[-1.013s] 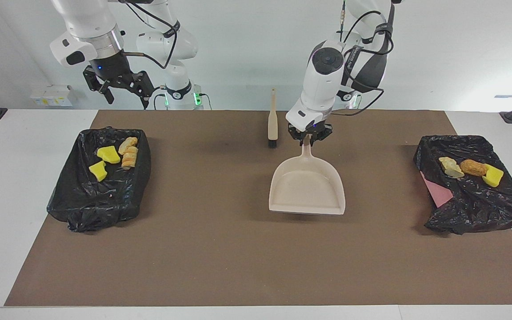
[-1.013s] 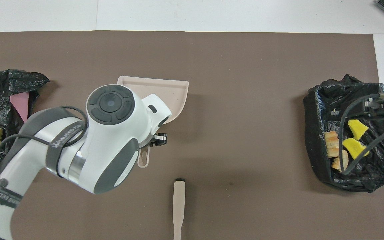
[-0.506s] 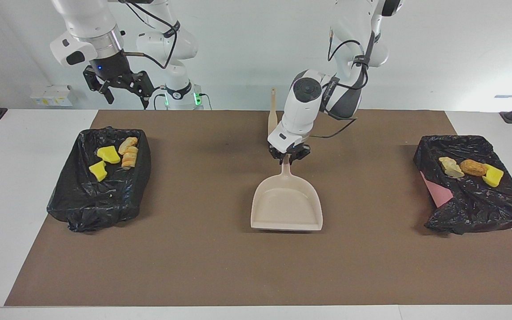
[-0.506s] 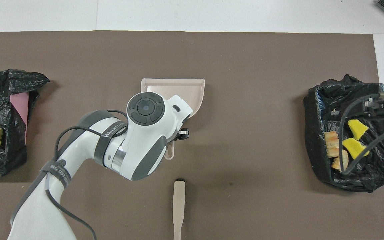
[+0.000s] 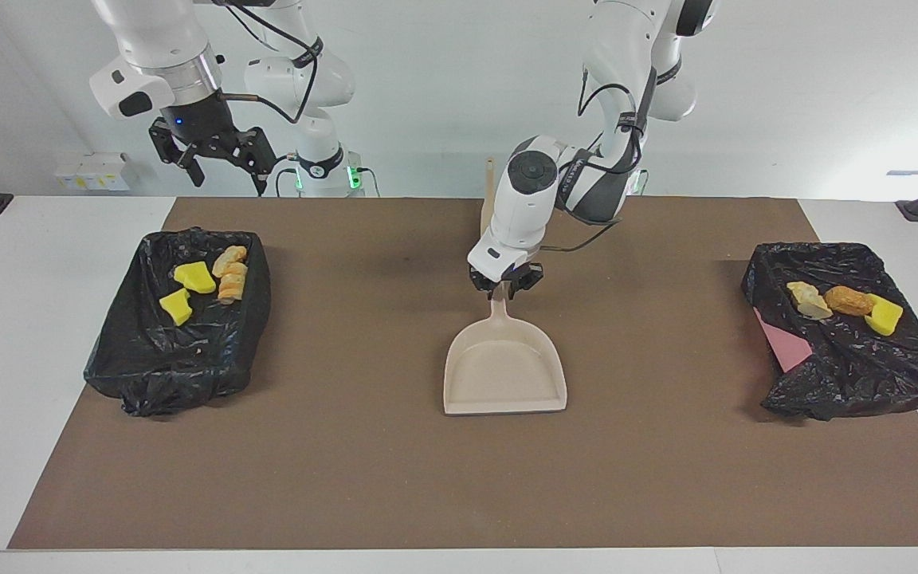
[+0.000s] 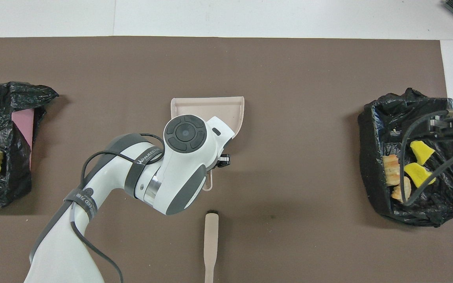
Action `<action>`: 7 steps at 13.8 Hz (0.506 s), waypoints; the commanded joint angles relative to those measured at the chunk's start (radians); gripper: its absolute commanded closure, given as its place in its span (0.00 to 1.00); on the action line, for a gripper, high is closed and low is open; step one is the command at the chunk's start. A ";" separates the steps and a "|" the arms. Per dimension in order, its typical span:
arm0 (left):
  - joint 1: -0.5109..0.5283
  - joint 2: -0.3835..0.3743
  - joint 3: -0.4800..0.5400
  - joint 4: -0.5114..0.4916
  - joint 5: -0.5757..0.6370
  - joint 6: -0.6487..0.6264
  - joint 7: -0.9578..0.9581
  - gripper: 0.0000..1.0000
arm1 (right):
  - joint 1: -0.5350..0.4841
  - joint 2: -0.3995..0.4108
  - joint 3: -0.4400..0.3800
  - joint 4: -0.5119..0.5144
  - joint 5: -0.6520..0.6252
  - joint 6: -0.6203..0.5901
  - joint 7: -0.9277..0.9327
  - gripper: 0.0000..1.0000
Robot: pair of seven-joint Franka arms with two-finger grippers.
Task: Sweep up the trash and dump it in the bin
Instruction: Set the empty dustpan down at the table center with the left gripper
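Facing view: dustpan (image 5: pixel 504 375) flat mid-mat, long axis running toward and away from the robots, handle toward them, mouth away. Left gripper (image 5: pixel 506 284) at the handle tip; grip state unclear. Right gripper (image 5: pixel 220 151) spread wide, empty, over table edge near the bin (image 5: pixel 180 319) holding four trash scraps (image 5: pixel 196 277); three more lie on the other bag (image 5: pixel 853 339).

Overhead view: brush (image 6: pixel 211 245) lies parallel, nearer the robots. Bare mat (image 6: pixel 309 118) surrounds the pan.

Beige dustpan (image 5: pixel 504 368), beige brush (image 6: pixel 211 243), brown mat (image 5: pixel 347 446), white worktop (image 5: pixel 21 319), black bin liners (image 5: pixel 180 351), yellow and golden-brown trash (image 5: pixel 204 283).
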 commanded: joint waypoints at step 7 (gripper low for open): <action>0.178 -0.074 0.028 0.044 0.000 -0.049 0.047 0.00 | -0.011 0.001 0.005 0.010 -0.001 -0.014 -0.018 0.00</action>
